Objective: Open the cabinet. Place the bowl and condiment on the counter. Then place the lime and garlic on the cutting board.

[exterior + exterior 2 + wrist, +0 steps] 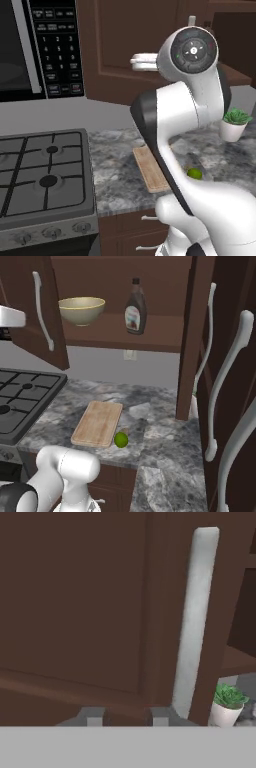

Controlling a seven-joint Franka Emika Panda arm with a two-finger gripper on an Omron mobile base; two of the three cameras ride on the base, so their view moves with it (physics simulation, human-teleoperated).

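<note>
The cabinet doors stand open; the bowl [82,310] and sauce bottle [135,306] sit on the shelf. The claw [122,716] hovers beside the door handle [196,619], wide open, holding nothing (fingertips barely visible). Back off the door squarely before reaching for the bowl.

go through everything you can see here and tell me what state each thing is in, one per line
cabinet: doors swung open
bowl: upright on the cabinet shelf
condiment bottle: upright on the shelf, cap on
lime: on the counter by the board's corner
cutting board: flat on the counter, bare
potted plant: upright on the counter
gripper: close to a cabinet door, holding nothing
</note>
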